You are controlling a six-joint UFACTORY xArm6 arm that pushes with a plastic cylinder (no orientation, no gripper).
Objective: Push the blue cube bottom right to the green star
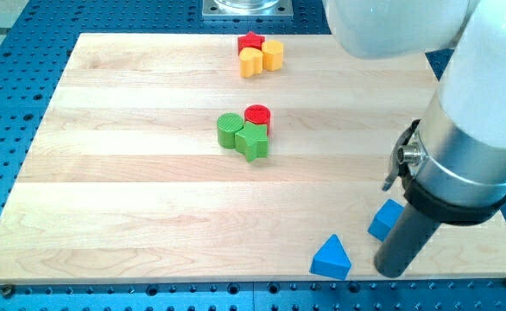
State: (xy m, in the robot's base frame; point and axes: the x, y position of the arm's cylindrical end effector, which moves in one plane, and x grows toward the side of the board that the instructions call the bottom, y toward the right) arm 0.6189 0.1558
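Note:
The blue cube [385, 219] sits near the board's bottom right, partly hidden behind my rod. My tip [389, 270] rests on the board just below and to the right of the cube, close against it. The green star [253, 141] lies near the board's middle, touching a green cylinder [229, 130] on its left and a red cylinder [258, 116] above it. The cube is far to the lower right of the star.
A blue triangular block [332, 257] lies just left of my tip near the bottom edge. A red star [250, 41], a yellow heart-like block [251, 61] and a yellow hexagonal block cluster at the board's top. The arm's white body fills the view's upper right.

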